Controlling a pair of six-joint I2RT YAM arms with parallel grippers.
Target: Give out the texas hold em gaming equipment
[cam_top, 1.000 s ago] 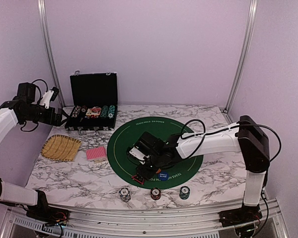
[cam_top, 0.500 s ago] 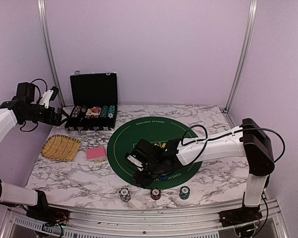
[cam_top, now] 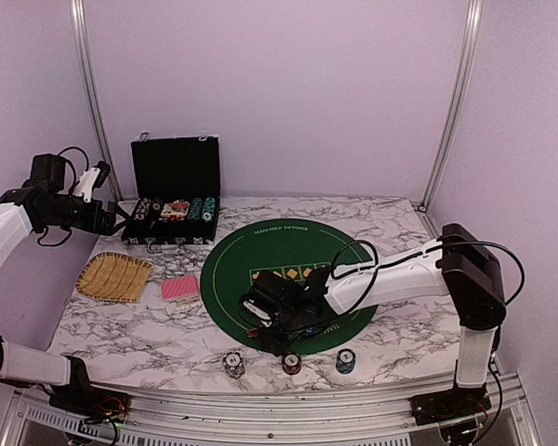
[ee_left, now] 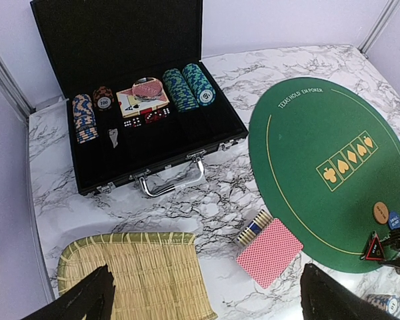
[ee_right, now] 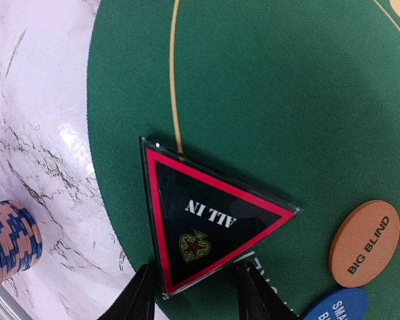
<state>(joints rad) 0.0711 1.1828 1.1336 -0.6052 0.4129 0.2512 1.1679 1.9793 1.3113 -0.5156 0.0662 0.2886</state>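
Right tool (ee_right: 195,280) straddling dark triangle (ee_right: 200,220), on green mat (ee_right: 267,87)

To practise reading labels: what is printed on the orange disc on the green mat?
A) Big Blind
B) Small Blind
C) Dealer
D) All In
A: the right wrist view shows the orange disc lettered BIG BLIND, beside the triangle.

Red-edged "ALL IN" triangle (ee_right: 207,220) between the jaws, perhaps pinched, on green mat (ee_right: 287,100).
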